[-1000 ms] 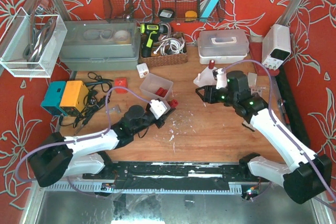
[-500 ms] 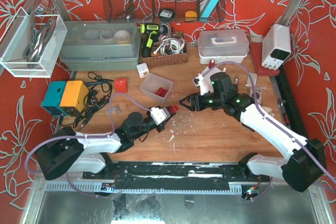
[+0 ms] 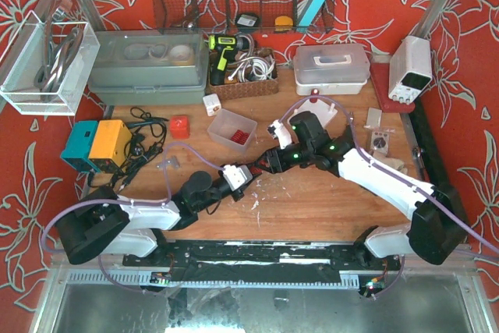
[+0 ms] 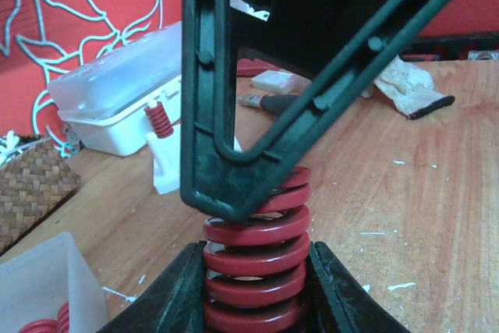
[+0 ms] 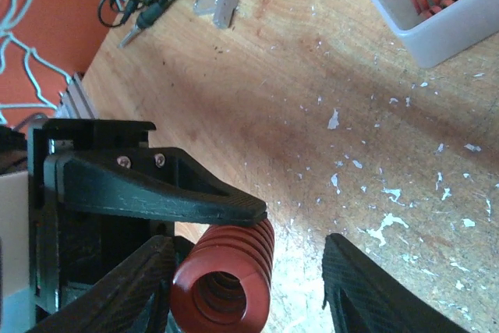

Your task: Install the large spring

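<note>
My left gripper (image 3: 248,169) is shut on the large red spring (image 4: 253,263), which points out roughly level from its jaws well above the wooden table. The spring also shows in the right wrist view (image 5: 226,278), end-on. My right gripper (image 3: 269,163) is open and straddles the spring's free end (image 5: 249,259); one finger lies close beside the coil and the other stands well apart. One of its black fingers (image 4: 234,115) hangs over the spring in the left wrist view. A white fixture (image 4: 165,157) with a small red spring on it stands behind.
A clear bin (image 3: 232,129) of red springs sits behind the grippers, and also shows in the right wrist view (image 5: 437,17). A white lidded box (image 3: 331,66), a basket of cables (image 3: 248,76), a grey tub (image 3: 148,68) and blue-and-yellow boxes (image 3: 97,144) line the back and left.
My right arm has swung left from the table's right half until its open jaws are around the spring. My left gripper has shifted slightly, still holding the spring.
</note>
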### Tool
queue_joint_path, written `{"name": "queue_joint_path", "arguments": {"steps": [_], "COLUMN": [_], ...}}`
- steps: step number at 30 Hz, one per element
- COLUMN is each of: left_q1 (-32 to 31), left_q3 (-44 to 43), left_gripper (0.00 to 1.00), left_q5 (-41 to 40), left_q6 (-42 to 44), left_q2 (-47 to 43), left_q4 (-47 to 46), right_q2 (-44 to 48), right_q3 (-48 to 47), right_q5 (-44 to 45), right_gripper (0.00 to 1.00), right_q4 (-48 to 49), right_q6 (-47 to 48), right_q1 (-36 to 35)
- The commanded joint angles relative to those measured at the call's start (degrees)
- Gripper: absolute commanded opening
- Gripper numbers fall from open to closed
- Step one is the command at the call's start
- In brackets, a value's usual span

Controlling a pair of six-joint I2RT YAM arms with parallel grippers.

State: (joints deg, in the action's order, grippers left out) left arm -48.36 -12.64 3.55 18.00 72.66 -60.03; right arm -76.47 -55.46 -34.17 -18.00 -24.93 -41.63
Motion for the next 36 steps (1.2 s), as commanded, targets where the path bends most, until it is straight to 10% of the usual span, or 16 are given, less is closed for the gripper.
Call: {"name": "queue_joint_path", "arguments": {"steps": [1,16,22,24,36], "left_q1": [-0.51,-0.78,-0.78,-0.79,-0.77], "left_q3": [-0.19,0.08,-0.89,-1.34,-2.03], "left_gripper": [0.0,0.0,0.56,0.98,1.0], "left_q5": [0.25,-0.61,-2.85,-3.97,-10.02], "left_q6": [-0.04,-0.85,-1.86,-2.44,-5.9], "left_q2": [-0.48,0.08,1.17,1.63,1.06], "left_q4": [-5.28,-6.33,-4.61,-3.83,-2.4], "right_q2": [-0.92,-2.4,0.02,0.41,-0.07], "right_q3": [-1.29,-0.42,-0.38,-1.04,-11.15], "right_q5": [-0.64,-3.92,1.35,5.04,37.26], "right_gripper": [0.52,0.32,0.0,0.0,0.0], "right_q4": [-1.21,0.09,1.16,0.23,-12.62], "right_q6": [1.11,0.98,0.31,0.51,10.62], "right_q1": [-0.56,-0.92,-0.83,-0.82,2.28]}}
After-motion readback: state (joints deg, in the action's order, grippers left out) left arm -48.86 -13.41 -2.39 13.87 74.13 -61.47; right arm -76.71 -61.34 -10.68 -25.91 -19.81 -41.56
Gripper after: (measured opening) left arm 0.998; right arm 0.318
